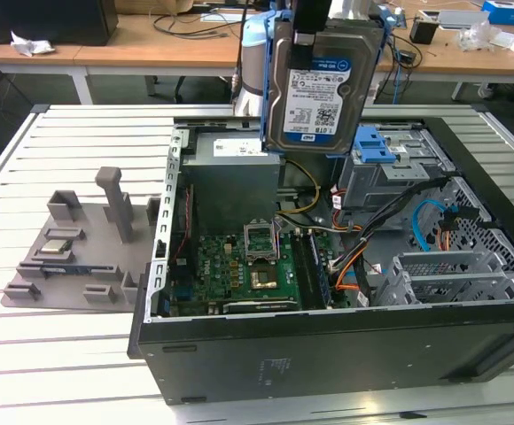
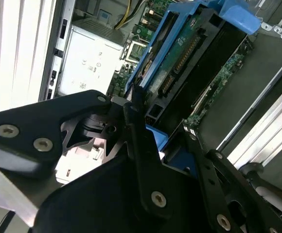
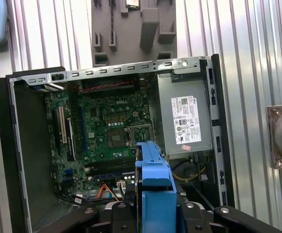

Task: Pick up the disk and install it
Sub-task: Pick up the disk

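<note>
Silver disk upright, long axis seemingly vertical.

arm: high, wrist pointing down | jaws: clamped on disk, held upright

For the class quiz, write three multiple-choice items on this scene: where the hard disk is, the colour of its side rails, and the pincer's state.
1. Where is the flat silver-metal hard disk? A on a grey tray; B raised above the open black computer case; C seated in a drive bay.
2. What colour are its plastic side rails? A red; B yellow; C blue.
3. What state is the black pincer in? A shut on the disk; B open, empty; C resting on the table.
Answers: B, it hangs upright over the case; C, blue strips edge it; A, it clamps the disk's top.
</note>
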You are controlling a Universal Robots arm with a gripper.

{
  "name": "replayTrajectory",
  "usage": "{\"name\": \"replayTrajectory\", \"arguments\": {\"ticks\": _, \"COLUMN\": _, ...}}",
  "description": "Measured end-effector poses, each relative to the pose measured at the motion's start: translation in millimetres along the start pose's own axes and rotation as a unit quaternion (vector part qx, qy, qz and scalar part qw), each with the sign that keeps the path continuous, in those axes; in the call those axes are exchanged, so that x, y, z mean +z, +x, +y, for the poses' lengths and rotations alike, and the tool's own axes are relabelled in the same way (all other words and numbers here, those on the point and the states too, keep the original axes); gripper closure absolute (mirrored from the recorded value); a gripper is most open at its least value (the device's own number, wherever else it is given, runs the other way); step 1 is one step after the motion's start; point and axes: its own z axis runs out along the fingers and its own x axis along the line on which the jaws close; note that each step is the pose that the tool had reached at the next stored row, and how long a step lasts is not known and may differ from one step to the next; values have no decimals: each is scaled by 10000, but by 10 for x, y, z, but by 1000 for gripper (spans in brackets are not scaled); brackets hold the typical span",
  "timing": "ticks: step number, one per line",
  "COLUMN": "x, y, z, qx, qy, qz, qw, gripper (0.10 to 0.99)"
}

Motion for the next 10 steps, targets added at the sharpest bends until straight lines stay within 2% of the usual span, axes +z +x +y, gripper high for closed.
{"name": "replayTrajectory", "arguments": {"ticks": 10, "x": 0, "y": 111, "z": -13, "qx": 0, "qy": 0, "qz": 0, "qw": 10000, "gripper": 718}}
